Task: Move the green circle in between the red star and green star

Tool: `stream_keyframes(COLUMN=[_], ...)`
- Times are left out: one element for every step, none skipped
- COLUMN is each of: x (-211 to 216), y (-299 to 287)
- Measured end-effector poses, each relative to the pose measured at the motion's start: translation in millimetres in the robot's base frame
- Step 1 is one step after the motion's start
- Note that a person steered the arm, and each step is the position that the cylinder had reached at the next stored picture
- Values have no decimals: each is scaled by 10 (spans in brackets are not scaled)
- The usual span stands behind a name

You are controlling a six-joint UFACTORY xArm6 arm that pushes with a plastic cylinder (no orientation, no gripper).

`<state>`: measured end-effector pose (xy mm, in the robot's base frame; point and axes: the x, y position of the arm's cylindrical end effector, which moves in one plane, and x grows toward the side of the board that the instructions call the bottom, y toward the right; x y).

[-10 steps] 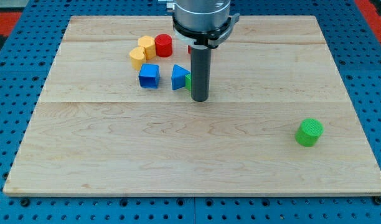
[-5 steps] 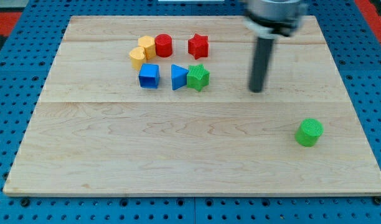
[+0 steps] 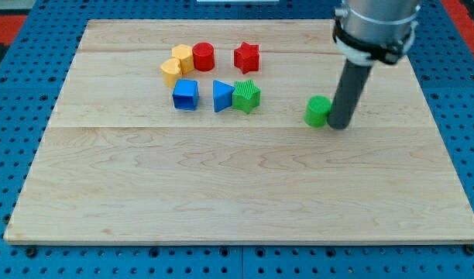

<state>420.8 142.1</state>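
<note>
The green circle [image 3: 317, 111] sits right of the board's centre, touching my tip [image 3: 339, 125] on its left side. The rod stands just right of it. The red star [image 3: 246, 56] lies near the view's top, and the green star [image 3: 246, 96] lies just below it, with a small gap between them. Both stars are well to the left of the green circle.
A blue triangle [image 3: 222, 96] touches the green star's left side. A blue cube [image 3: 185, 94] lies further left. A red cylinder [image 3: 204, 56] and two yellow blocks [image 3: 176, 63] cluster at the top left. The wooden board [image 3: 237, 194] has blue pegboard around it.
The green circle has gone from the lower right up and left to beside the rod. My tip swung from the stars to the right and now stands against the circle's right side.
</note>
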Motion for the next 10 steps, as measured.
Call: stream_keyframes(x=[-377, -380, -290, -259, -356, -476, -531, -590, -590, -458], y=[-166, -162, 126, -144, -540, -609, -828, -978, -723, -212])
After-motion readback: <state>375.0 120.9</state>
